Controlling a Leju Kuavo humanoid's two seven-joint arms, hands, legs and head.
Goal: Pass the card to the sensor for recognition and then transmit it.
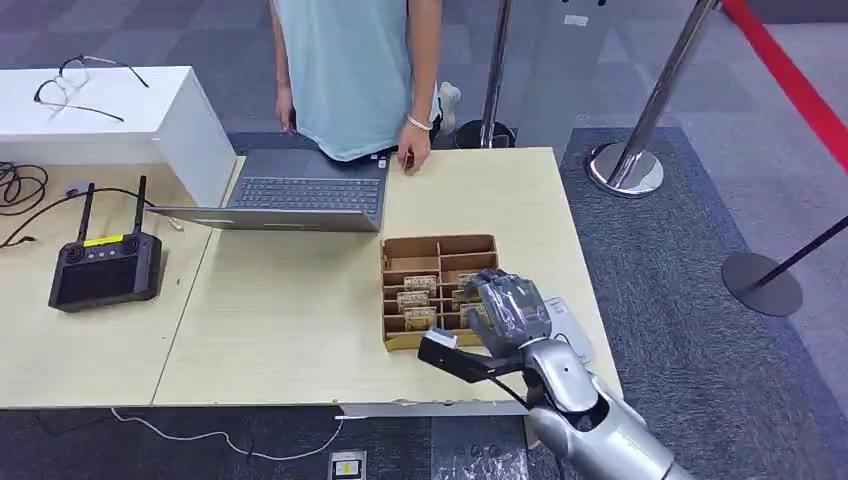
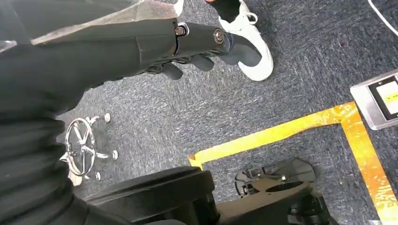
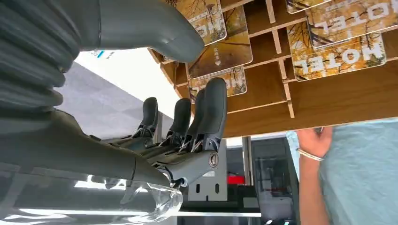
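Note:
A brown wooden card box (image 1: 440, 243) with several compartments sits near the table's front right and holds hotel cards (image 1: 418, 300) printed in yellow and brown. My right hand (image 1: 505, 305) hovers over the box's right front part. In the right wrist view its fingers (image 3: 206, 112) are stretched out and its thumb (image 3: 155, 28) stands apart, with cards (image 3: 220, 51) below the gap. It holds nothing. My left hand (image 2: 202, 51) hangs over the carpet with its fingers open, holding nothing.
A flat white device (image 1: 578, 340) lies by the box, partly behind my right hand. A person (image 1: 350, 70) stands at the far edge, hand (image 1: 410, 155) beside an open laptop (image 1: 300, 195). A black controller (image 1: 105, 268) and a white box (image 1: 110, 125) stand left. Stanchions (image 1: 625, 165) stand right.

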